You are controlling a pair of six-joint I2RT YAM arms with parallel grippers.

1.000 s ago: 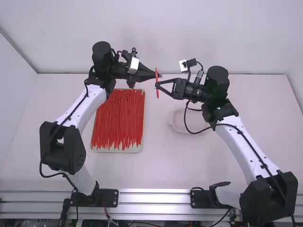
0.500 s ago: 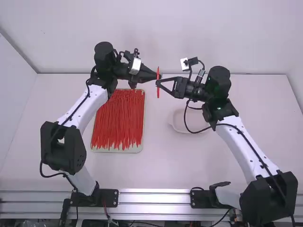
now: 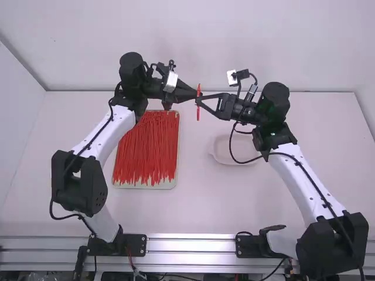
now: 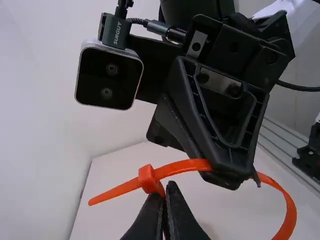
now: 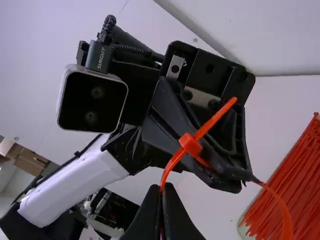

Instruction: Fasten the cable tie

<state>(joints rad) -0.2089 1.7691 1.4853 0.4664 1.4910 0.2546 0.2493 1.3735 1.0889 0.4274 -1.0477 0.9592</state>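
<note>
One white table (image 3: 31, 167) spreads beneath everything, and above its far half the left arm (image 3: 102, 132) and the right arm (image 3: 299, 175) meet tip to tip in the air. Under the left arm lies a tray (image 3: 146, 186) packed with spare ties (image 3: 146, 149), and a shallow white dish (image 3: 225, 157) sits near the right arm. The left gripper (image 3: 195, 93) and right gripper (image 3: 201, 100) almost touch, and both are clenched on the one red cable tie (image 3: 198, 111), which hangs upright between them, well above the table. In the left wrist view the left fingers pinch together just under the head (image 4: 148, 178). In the right wrist view the right fingers close on the strap leading into it. The tail (image 4: 97, 200) pokes out past the head, so the loop looks threaded but slack, with cinching yet to do. The main risk is the thin, smooth strap sliding out of one pinch if the pull runs off-axis. A freed tie would likely fall on the bare table beside the tray. A tail not seated in the ratchet could also back out under a jerk. Grippers this close could knock each other and twist the head askew.
</note>
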